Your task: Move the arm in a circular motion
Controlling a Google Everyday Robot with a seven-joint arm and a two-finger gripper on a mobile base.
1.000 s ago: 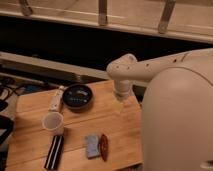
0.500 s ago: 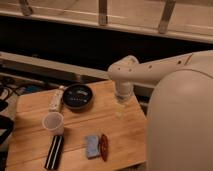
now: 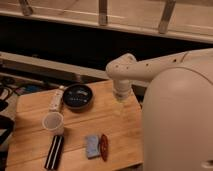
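A wooden tabletop [image 3: 115,130] stood below a railing. The arm [image 3: 150,70] reached over its right side, its hand [image 3: 121,106] pointing down; whether that hand was wide or narrow, I cannot tell.

Light: dim, warm, from above.
Shadow: dark band beyond the tabletop's [image 3: 116,137] far edge.
Gripper [image 3: 120,105]: pale, lit, near far right corner.
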